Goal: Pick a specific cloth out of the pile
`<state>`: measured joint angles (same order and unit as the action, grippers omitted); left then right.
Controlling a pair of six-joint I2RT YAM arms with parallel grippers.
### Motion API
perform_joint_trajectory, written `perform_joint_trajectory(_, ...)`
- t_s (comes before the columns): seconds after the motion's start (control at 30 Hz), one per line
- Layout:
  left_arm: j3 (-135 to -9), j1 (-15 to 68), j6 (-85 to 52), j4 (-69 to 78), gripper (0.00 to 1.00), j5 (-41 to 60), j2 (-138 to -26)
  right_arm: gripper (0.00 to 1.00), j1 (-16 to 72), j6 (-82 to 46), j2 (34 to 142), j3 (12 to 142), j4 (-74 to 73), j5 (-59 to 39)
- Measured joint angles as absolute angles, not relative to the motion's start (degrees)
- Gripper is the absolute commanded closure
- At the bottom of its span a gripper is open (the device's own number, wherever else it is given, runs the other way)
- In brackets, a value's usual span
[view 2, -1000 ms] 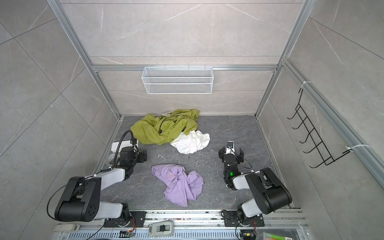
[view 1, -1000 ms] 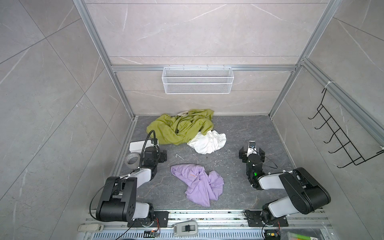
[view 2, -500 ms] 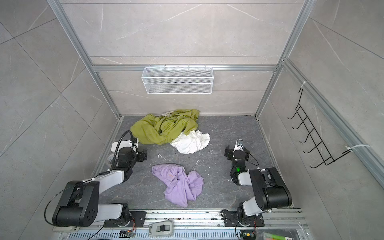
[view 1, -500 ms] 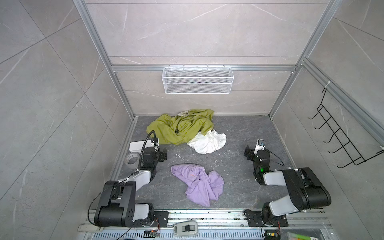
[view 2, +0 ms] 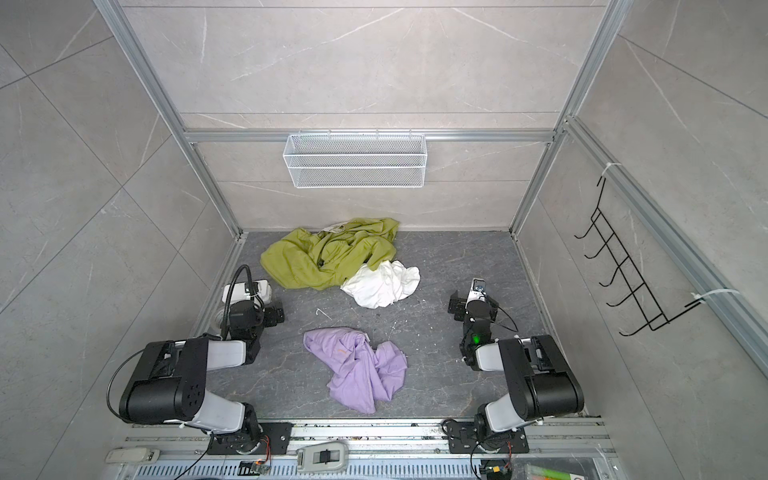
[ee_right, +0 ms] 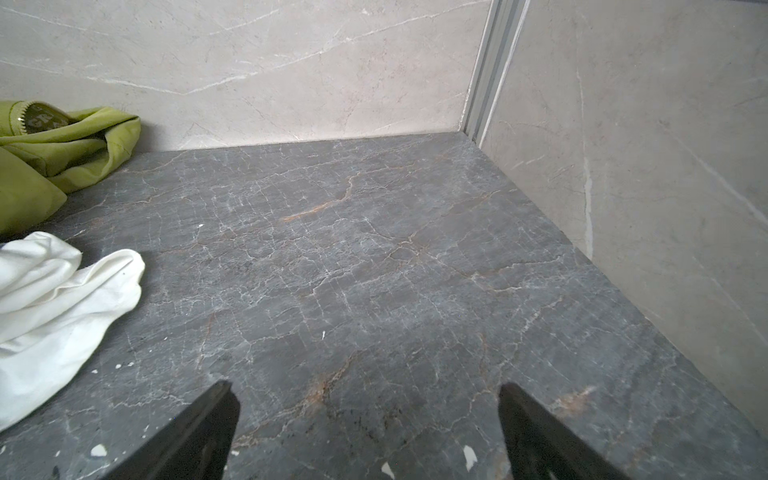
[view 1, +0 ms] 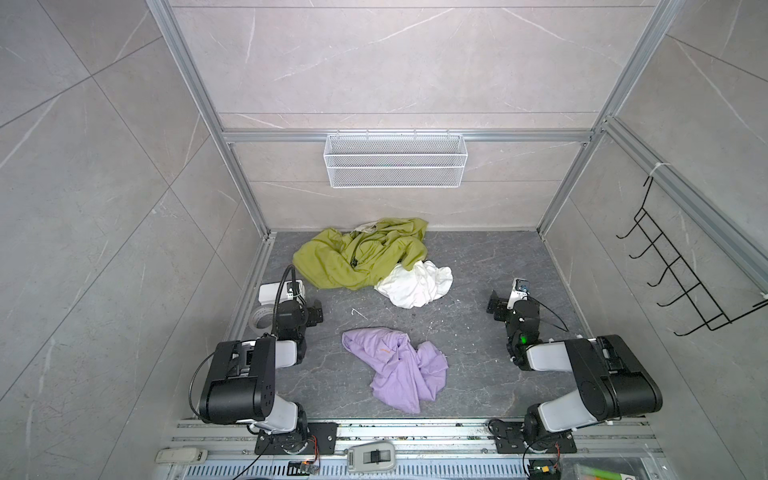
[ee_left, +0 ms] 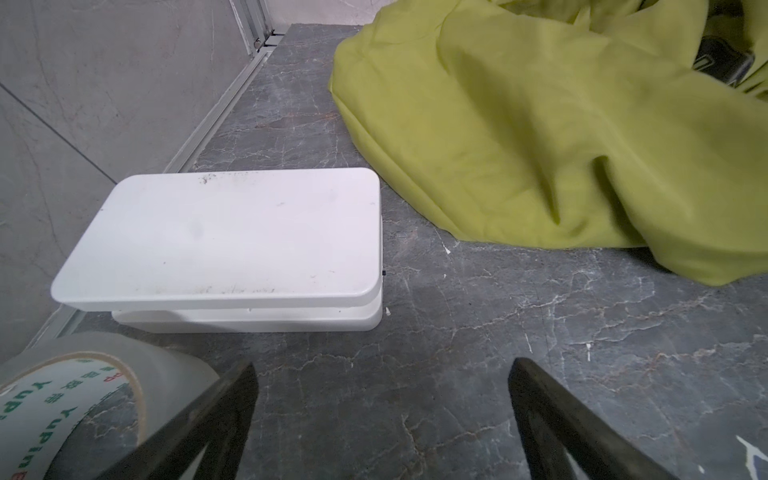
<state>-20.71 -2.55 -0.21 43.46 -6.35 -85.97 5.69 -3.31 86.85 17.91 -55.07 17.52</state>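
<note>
The lilac cloth (view 1: 395, 368) (view 2: 357, 365), with a small orange mark, lies crumpled on the dark floor, near the front and between my two arms. It is apart from the pile, where an olive-green garment (view 1: 359, 259) (view 2: 328, 257) (ee_left: 540, 137) overlaps a white one (view 1: 415, 284) (view 2: 382, 284) (ee_right: 50, 316) toward the back. My left gripper (view 1: 301, 305) (view 2: 259, 307) (ee_left: 380, 370) is open and empty, low over bare floor left of the cloth. At the right, my right gripper (view 1: 513, 305) (view 2: 473, 302) (ee_right: 365, 390) is also open and empty.
A flat white box (view 1: 276, 291) (ee_left: 232, 237) and a tape roll (view 1: 259, 322) (ee_left: 83, 395) sit by the left wall, close to my left gripper. A wire basket (view 1: 395, 160) hangs on the back wall, and a black hook rack (view 1: 681, 282) on the right wall.
My right gripper has swung a little to the right, away from the white garment. The left gripper's jaws have opened slightly wider. The cloths have not moved.
</note>
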Motion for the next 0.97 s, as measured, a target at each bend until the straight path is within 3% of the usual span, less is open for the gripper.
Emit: perform_joint_trajectory(0.97, -20.71, -2.55, -0.27, 44.27, 0.0, -6.37, -85.97, 0.0, 5.48, -3.46, 86.87, 18.76, -53.78, 14.92)
